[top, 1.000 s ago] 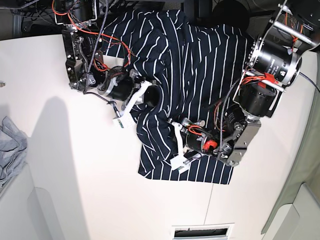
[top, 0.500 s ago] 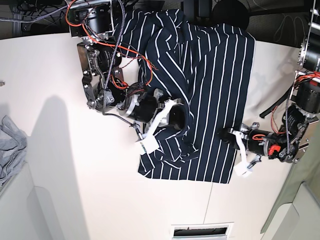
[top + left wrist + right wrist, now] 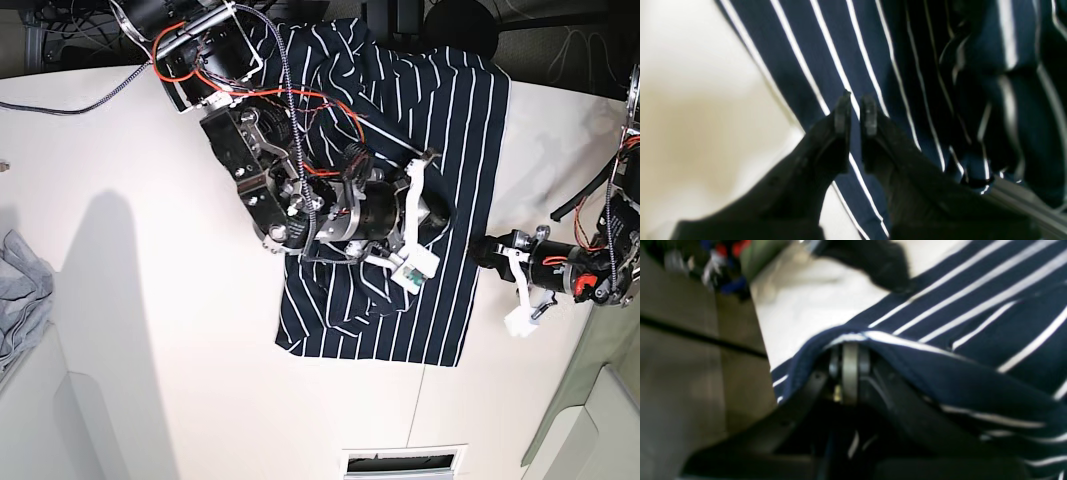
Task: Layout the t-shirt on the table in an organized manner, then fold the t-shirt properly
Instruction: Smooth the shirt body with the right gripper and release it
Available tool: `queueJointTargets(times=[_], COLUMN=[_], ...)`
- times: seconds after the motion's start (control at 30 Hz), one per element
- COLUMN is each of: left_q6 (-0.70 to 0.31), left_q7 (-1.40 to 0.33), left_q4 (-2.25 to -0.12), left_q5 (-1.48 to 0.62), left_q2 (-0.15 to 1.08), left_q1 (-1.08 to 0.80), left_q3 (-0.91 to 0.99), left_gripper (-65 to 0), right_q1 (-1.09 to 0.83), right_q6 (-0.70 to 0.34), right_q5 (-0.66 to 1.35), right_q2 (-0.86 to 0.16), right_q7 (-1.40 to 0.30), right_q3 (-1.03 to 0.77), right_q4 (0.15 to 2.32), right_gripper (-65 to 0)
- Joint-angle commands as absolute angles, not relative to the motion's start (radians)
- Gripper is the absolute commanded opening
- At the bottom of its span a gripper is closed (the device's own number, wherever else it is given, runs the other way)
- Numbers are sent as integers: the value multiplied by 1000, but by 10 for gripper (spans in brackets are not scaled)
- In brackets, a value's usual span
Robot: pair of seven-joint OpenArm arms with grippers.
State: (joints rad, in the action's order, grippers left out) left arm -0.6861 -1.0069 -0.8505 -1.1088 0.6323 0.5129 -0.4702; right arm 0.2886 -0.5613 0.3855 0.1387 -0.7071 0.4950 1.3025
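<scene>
I see the shirt (image 3: 440,150) spread across the far middle of the table (image 3: 150,300), its stripes running front to back, with the near hem lying fairly flat and the right side smooth. The left half is rucked up into folds under my right arm, and the top edge hangs past the table's far edge.

My right gripper (image 3: 432,215) sits over the middle of the shirt, its fingers closed all the way. On its wrist camera a fold of navy cloth (image 3: 940,373) drapes over the tips (image 3: 850,370), and the jaws are pinched on it.

My left gripper (image 3: 482,250) is just beside the shirt's right edge, low over the table. On its wrist camera the two fingers (image 3: 842,113) stand almost together with only a thin slit between them, and I see nothing caught in that slit; striped cloth (image 3: 853,66) lies beyond them.

A grey garment (image 3: 22,290) lies bunched at the table's left edge, well apart from the shirt.
</scene>
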Motion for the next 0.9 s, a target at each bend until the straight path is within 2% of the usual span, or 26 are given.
queueJointTargets(times=[0.0,0.17,0.4,0.53,0.7,0.87], left_q6=[-698,-698,-698,-698,-698,-698], left_q7=[-999,-999,-1000,-1000,-1009,-1060], left_q4=[-863,-863,-863,-863,-863,-863], left_q5=[-1126,-1126,-1126,-1127,-1166,-1224], left_q2=[661,712,766,782,782,782], left_q1=[543,543,543,542,536,496], left_q3=[-463,-432,-302,-293,-293,-293], left_gripper=[-591,-591,-591,-591,-591,-591], right_q1=[310,310,310,310,310,309], right_q6=[-573,-572,-573,-573,-562,-560], right_q5=[400,404,504,503,367,292], right_q2=[152,152,152,152,152,140], right_q7=[-688,-684,-653,-648,-594,-642], right_q3=[521,619,615,606,498,289], right_q4=[1320,1320,1321,1349,1412,1414], right_gripper=[-650,-650,-650,-650,-650,-650])
